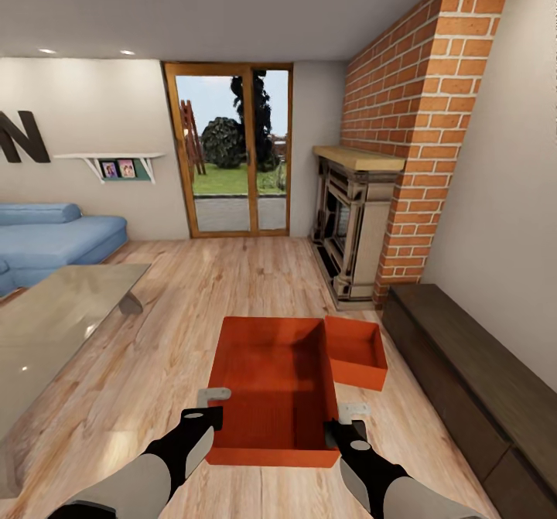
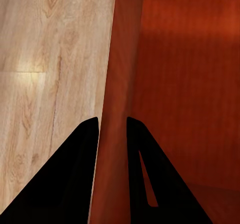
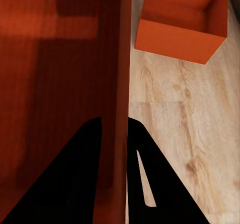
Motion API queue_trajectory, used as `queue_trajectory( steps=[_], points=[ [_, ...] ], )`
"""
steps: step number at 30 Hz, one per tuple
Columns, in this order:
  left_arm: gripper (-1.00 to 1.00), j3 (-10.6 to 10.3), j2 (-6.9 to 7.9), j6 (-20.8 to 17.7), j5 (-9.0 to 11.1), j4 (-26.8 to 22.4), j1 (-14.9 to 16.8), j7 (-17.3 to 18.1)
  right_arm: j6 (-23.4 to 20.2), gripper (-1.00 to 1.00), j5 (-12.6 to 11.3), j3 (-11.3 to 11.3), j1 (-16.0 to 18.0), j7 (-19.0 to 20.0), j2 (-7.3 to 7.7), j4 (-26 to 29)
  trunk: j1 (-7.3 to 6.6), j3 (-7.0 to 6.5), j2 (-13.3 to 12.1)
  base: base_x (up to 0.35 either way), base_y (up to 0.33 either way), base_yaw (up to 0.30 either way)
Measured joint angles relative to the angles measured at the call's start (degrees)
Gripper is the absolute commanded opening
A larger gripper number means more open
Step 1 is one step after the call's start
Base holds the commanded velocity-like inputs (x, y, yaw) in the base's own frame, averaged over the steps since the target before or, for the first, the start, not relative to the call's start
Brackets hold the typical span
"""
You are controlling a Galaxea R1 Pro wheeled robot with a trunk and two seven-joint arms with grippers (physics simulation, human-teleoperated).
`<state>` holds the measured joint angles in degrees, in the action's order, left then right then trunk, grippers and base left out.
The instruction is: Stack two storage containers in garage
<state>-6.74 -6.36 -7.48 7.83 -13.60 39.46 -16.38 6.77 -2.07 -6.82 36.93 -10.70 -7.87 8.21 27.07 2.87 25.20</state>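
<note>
In the living room, one orange-red storage container [image 1: 275, 380] sits straight ahead between my arms, open side up. My left gripper [image 1: 207, 417] is shut on its left wall [image 2: 112, 83], one finger inside and one outside. On the opposite wall [image 3: 120, 58], my right gripper [image 1: 346, 428] is shut the same way. The second storage container [image 1: 356, 353] rests on the wood plank floor just beyond the first one's far right corner, and the right wrist view also takes in this container [image 3: 182, 23]. I cannot tell whether the gripped container touches the floor.
A glass-topped table [image 1: 54, 326] stands at my left, with a blue sofa [image 1: 46, 237] behind it. A dark low cabinet [image 1: 464, 372] runs along the right wall, beside the brick fireplace [image 1: 356, 225]. A glazed door [image 1: 232, 151] lies ahead across open plank floor [image 1: 170, 302].
</note>
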Motion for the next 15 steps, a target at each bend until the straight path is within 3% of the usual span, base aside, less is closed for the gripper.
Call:
queue_trajectory(
  steps=[15],
  points=[
    [-1.00,0.01,0.00,0.01,0.00,0.00,0.00,0.00,0.00,-1.00,0.00,-0.01,0.00,0.00,0.00,0.00,0.00,-1.34,0.00,0.000,0.000,0.000]
  ],
)
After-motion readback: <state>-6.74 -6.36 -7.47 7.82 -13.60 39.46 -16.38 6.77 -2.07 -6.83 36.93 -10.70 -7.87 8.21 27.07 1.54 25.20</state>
